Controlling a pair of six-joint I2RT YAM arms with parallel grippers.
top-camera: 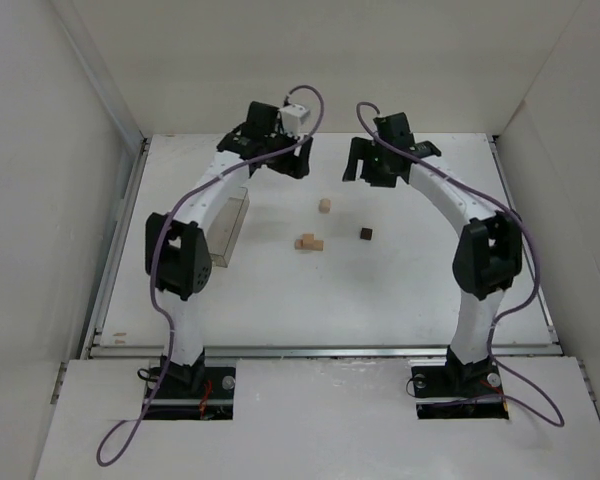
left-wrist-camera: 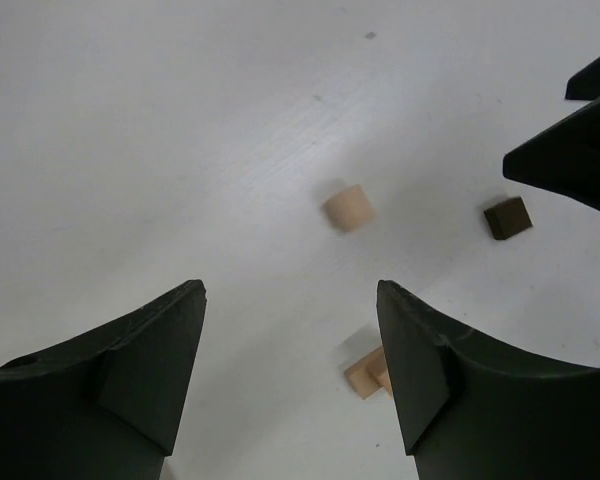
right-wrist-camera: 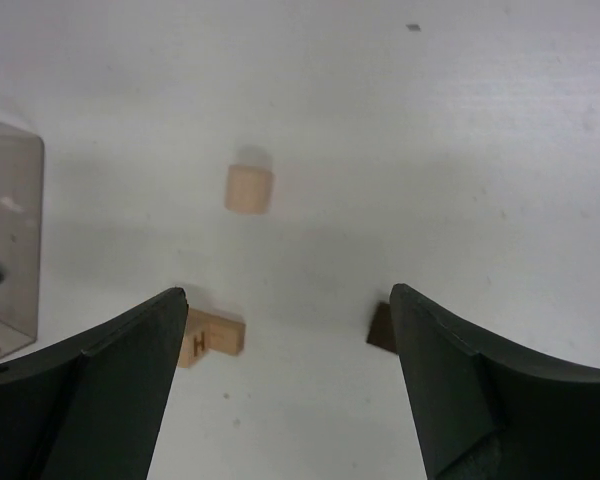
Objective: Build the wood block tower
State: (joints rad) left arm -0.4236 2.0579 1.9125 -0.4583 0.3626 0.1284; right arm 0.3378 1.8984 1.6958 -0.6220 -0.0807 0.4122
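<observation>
Several wooden pieces lie loose on the white table. A pale tan cube (top-camera: 325, 206) lies farthest back; it also shows in the left wrist view (left-wrist-camera: 349, 208) and the right wrist view (right-wrist-camera: 249, 189). A small cluster of pale tan pieces lies nearer, partly hidden by a finger in both wrist views (left-wrist-camera: 364, 376) (right-wrist-camera: 212, 337). A dark brown cube (top-camera: 365, 233) lies to the right (left-wrist-camera: 507, 217) (right-wrist-camera: 382, 330). My left gripper (top-camera: 285, 160) is open and empty above the back of the table. My right gripper (top-camera: 372, 165) is open and empty, also at the back.
A clear rectangular plastic box (top-camera: 230, 226) stands at the left, beside the left arm, and its corner shows in the right wrist view (right-wrist-camera: 8, 240). White walls enclose the table on three sides. A metal rail (top-camera: 320, 350) runs along the near edge.
</observation>
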